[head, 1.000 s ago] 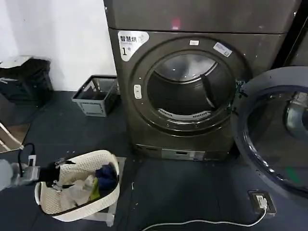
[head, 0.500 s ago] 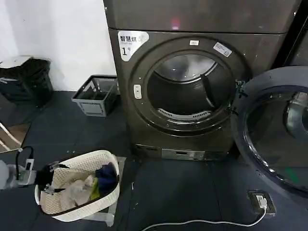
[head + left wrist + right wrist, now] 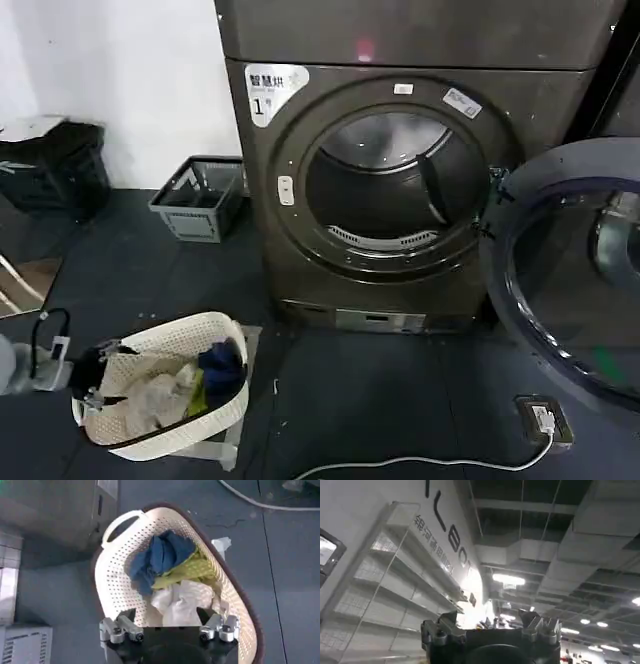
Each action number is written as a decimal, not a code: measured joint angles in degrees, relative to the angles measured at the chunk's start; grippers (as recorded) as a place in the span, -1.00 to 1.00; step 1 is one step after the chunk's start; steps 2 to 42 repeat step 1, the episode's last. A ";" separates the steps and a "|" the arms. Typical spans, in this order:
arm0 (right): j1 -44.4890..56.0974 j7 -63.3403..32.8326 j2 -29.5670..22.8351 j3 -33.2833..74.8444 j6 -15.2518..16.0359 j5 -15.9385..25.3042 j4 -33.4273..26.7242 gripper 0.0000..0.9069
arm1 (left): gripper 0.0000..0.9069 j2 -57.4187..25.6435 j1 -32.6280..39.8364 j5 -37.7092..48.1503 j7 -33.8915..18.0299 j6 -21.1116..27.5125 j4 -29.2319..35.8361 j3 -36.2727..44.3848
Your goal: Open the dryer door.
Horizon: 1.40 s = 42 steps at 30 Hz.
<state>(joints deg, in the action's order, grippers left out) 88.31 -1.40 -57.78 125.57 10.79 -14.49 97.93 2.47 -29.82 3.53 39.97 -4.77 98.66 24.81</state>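
The dryer door (image 3: 575,280) is seen swung wide open to the right of the dark grey dryer (image 3: 262,200), hinged at the right edge of the round drum opening (image 3: 390,190) and leaning out toward the near right, so that the drum is fully exposed; the opening itself is judged to be done. The left gripper (image 3: 85,385) is held low at the near left, just above the rim of the white laundry basket (image 3: 215,330), and in the left wrist view the left gripper (image 3: 169,630) is shown with its fingers spread and nothing held between them, the blue, yellow and white clothes (image 3: 170,570) lying below in the basket (image 3: 115,525). The right gripper (image 3: 490,625) is pointed up at a ceiling and shelving, its fingers apparently parted and empty, though its place beside the door cannot be made out. To finish the step well, the door should be left where it rests and not pushed further against the hinge (image 3: 492,200); the right arm should be kept clear of the chrome ring so that the door is not knocked back toward the opening, and any motion near the floor should be routed away from the white cable (image 3: 420,462) at the near right
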 joint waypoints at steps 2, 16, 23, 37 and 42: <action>0.01 0.02 -0.04 0.00 0.01 0.01 0.03 1.00 | 1.00 0.02 -0.02 -0.13 0.01 -0.01 -0.06 0.04; 0.01 0.02 -0.04 0.00 0.01 0.01 0.03 1.00 | 1.00 0.02 -0.02 -0.13 0.01 -0.01 -0.06 0.04; 0.01 0.02 -0.04 0.00 0.01 0.01 0.03 1.00 | 1.00 0.02 -0.02 -0.13 0.01 -0.01 -0.06 0.04; 0.01 0.02 -0.04 0.00 0.01 0.01 0.03 1.00 | 1.00 0.02 -0.02 -0.13 0.01 -0.01 -0.06 0.04; 0.01 0.02 -0.04 0.00 0.01 0.01 0.03 1.00 | 1.00 0.02 -0.02 -0.13 0.01 -0.01 -0.06 0.04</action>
